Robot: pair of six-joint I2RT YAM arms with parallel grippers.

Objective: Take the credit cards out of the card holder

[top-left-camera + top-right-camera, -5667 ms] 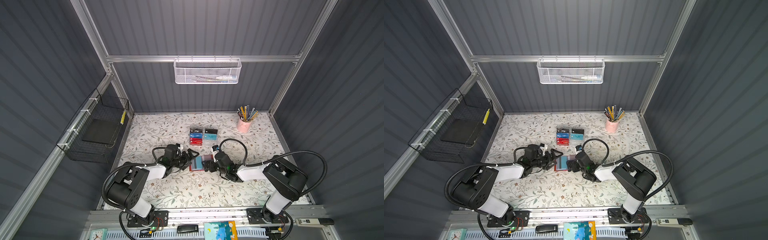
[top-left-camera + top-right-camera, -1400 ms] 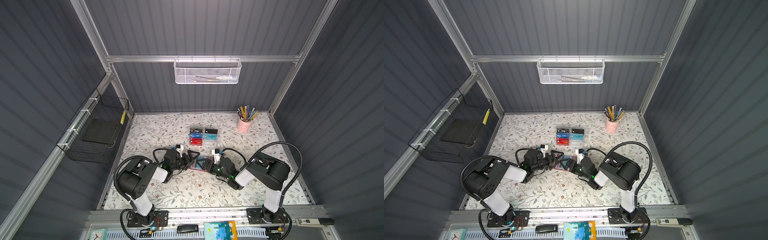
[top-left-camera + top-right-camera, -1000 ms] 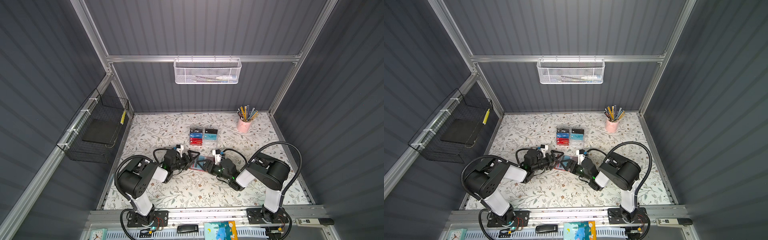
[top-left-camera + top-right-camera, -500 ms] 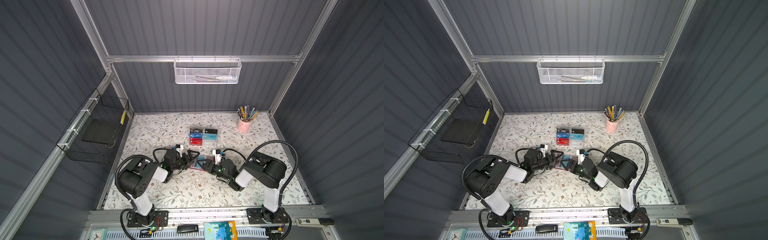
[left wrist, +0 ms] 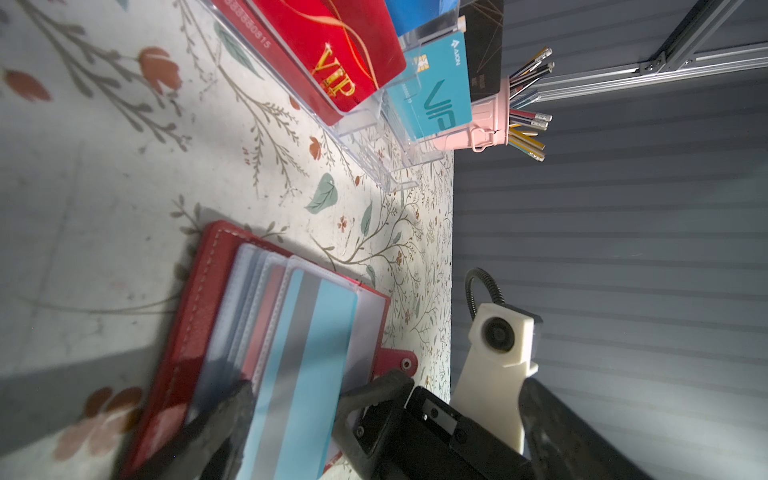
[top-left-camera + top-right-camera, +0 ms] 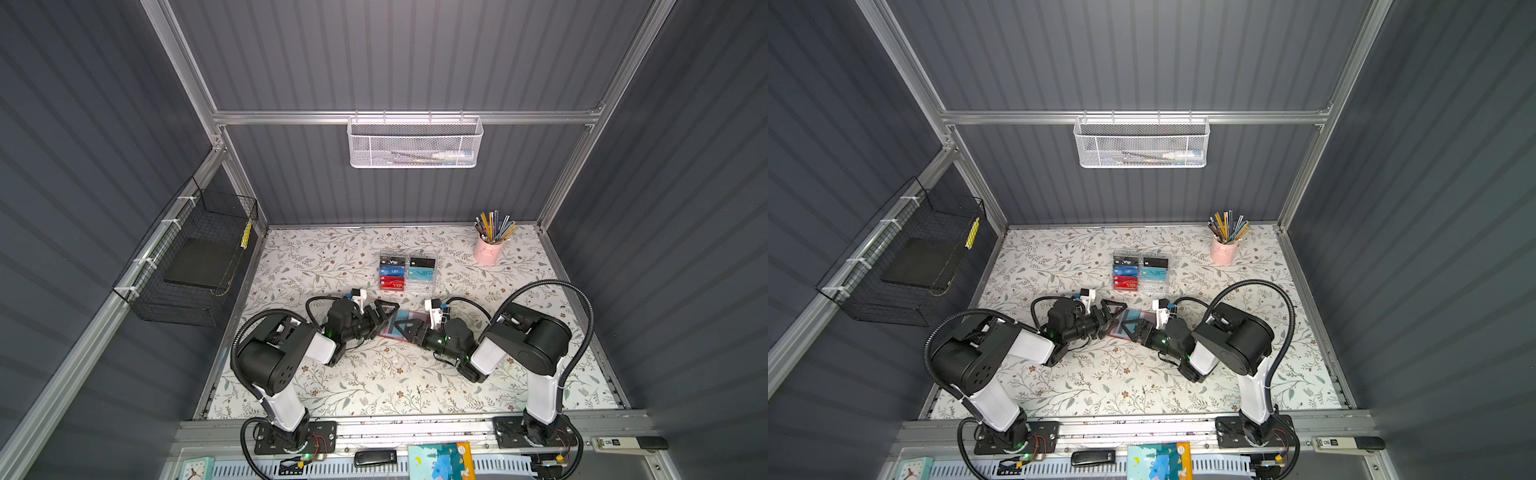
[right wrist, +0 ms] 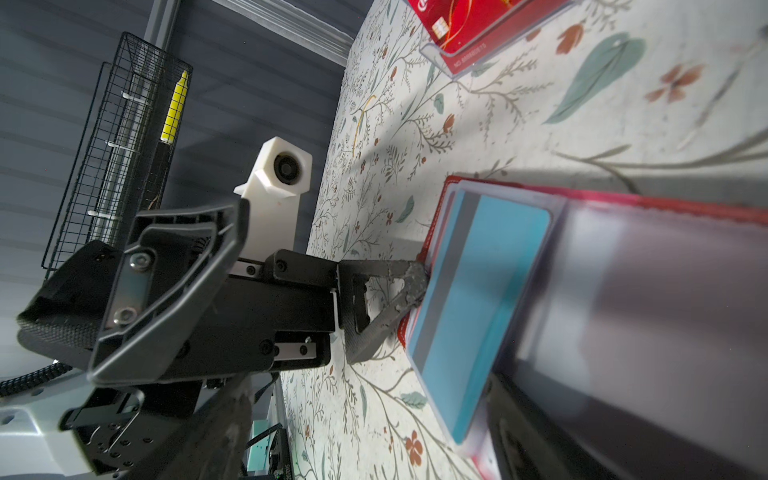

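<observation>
card holder mid table, rack behind

Arms: left arm and right arm, with rounded black joint housings and white link shells
Hoses: a black ribbed hose arches off each shoulder, and a thinner black cable loops at each wrist
Bases: black base plates on a silver rail, with red and black wires showing
Wrist cameras: blocky white camera mount with a round black lens
Claws: left claw and right claw, both black, with open triangular fingers, silver screw heads and scuffed grey tips
Lights: a small green light on each wrist
</observation>
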